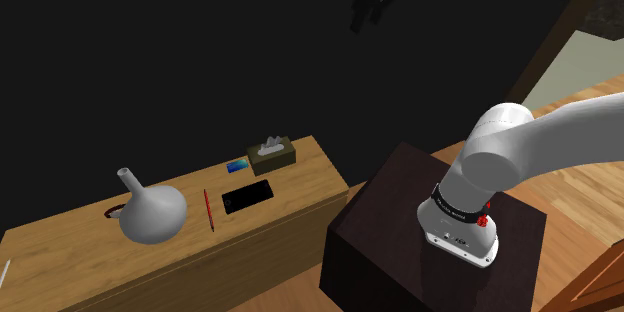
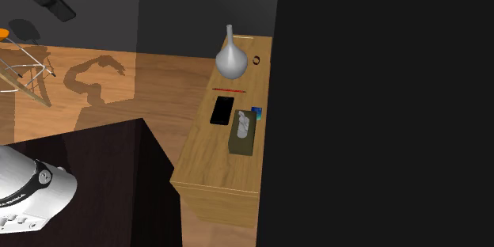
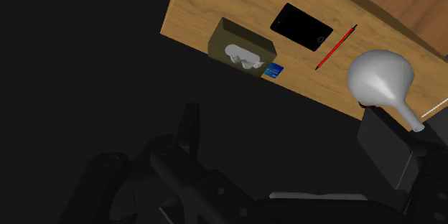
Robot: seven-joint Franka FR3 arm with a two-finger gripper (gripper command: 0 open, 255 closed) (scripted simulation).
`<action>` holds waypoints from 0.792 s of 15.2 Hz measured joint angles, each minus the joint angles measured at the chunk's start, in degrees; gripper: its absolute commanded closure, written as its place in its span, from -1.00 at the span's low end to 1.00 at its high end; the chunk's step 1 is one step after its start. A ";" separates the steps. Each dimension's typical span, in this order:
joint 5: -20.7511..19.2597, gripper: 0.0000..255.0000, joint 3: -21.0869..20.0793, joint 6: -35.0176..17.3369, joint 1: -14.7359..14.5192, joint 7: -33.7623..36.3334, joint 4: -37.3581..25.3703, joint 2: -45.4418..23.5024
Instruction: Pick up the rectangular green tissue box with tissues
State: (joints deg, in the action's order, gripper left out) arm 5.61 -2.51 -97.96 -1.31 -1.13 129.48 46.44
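Low wooden cabinet (image 1: 300,188) with a few bits on top: an olive-green tissue box (image 1: 272,154) at the far edge, a blue card (image 1: 237,166) just beside it and a black phone (image 1: 247,197) nearer. A red pen (image 1: 209,210) and a grey vase (image 1: 152,212) sit toward the shoulder view's left.

The tabletop (image 1: 300,175) is light wood with a visible grain and a dull satin finish. The tissue box (image 1: 272,157) has flat, matt olive-green sides. The tissue (image 3: 243,55) rising from its top looks soft and crumpled, pale grey-white. The vase (image 1: 152,212) is plain grey and smooth, with a soft sheen. The phone (image 1: 247,197) is a smooth black slab without reflections. The pen (image 1: 209,210) is plain smooth red. The floor (image 2: 158,87) is warm wood planking. The stand (image 1: 390,240) is very dark, matt and faintly streaked. The arm (image 1: 545,140) is smooth white with a gentle gloss.
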 measured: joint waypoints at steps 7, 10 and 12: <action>2.54 -1.00 -3.12 -10.23 1.28 6.45 8.10 -1.23; 4.17 -1.00 -5.48 -16.63 1.96 10.66 11.15 -3.88; 5.26 -1.00 -7.16 -21.36 2.37 13.44 13.40 -5.92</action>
State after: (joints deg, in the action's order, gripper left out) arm 10.87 -9.67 -119.31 1.06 12.31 142.89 40.52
